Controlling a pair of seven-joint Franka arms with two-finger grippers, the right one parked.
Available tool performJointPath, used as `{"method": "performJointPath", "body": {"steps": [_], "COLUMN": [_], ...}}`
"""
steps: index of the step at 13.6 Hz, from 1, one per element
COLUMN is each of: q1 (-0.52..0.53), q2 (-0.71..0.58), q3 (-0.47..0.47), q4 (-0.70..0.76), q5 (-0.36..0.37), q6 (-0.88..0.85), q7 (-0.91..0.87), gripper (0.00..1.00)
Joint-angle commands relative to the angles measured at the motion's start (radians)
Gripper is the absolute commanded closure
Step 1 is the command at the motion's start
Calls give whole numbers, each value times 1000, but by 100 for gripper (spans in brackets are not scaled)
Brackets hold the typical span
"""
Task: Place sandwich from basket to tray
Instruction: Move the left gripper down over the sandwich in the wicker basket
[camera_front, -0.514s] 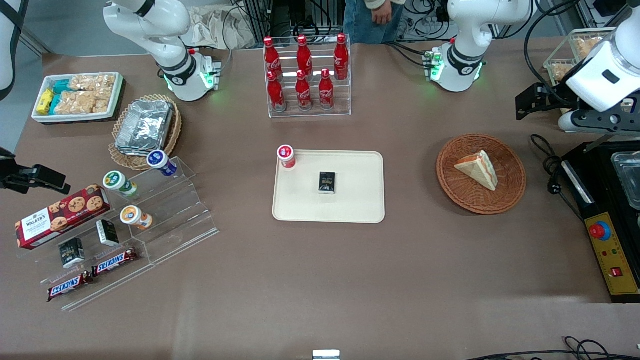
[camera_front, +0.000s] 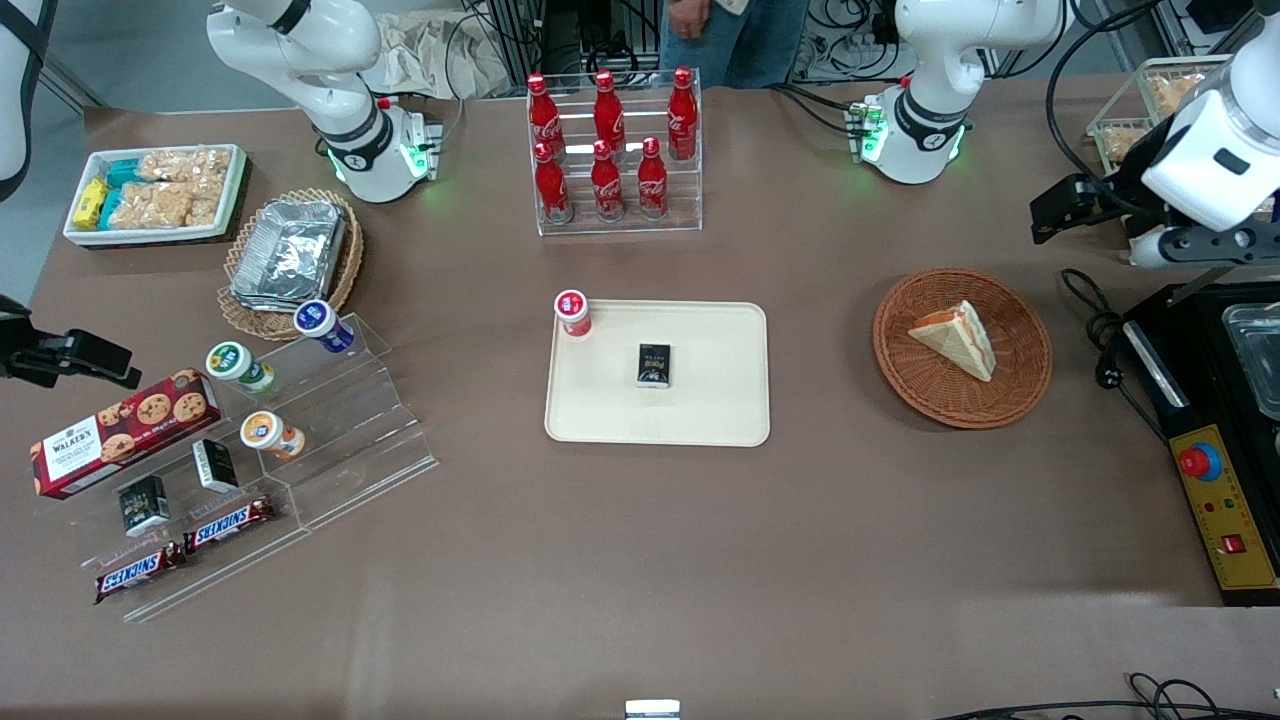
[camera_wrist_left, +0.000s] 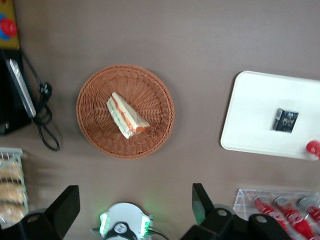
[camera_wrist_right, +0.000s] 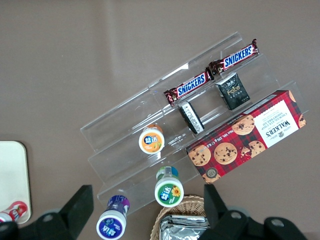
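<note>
sandwich in basket, tool raised and spread

sandwich (camera_front: 957, 337) lies in the reddish-brown wicker basket (camera_front: 1020, 385), a pale bread wedge with orange-red and green layers showing along one edge. it rests on the woven floor near the middle of the basket, clear of the rim. the basket sits on the brown desk (camera_front: 640, 540) toward the working arm's end.

the tool (camera_wrist_left: 135, 210) hangs high above the desk, over the stretch between the basket and the left arm's base, well apart from the sandwich. its two dark fingers (camera_wrist_left: 65, 207) stand wide apart with nothing between them; in the wrist view the basket and sandwich lie far below.

the cream tray (camera_front: 720, 415) rests near the middle of the desk, well apart from the basket, toward the parked arm's end from it. a small black box (camera_front: 654, 364) lies on the tray, and a red-capped cup (camera_front: 572, 312) stands at one of its corners farther from the front camera.

a clear rack of red cola bottles (camera_front: 610, 150) stands farther from the front camera than the tray.
</note>
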Motion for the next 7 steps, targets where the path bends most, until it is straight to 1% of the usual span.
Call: {"method": "performJointPath", "body": {"steps": [1, 2, 4, 7], "q1": [-1, -1, 2, 0], "q2": [-3, -15, -87, -300], "q3": [-2, -2, 1, -5], "q4": [-16, -58, -169, -499], "q5": [-19, -19, -16, -8], "q6": [-13, -7, 16, 212], "q7": [-273, -367, -454, -641], "gripper": [0, 0, 0, 0]}}
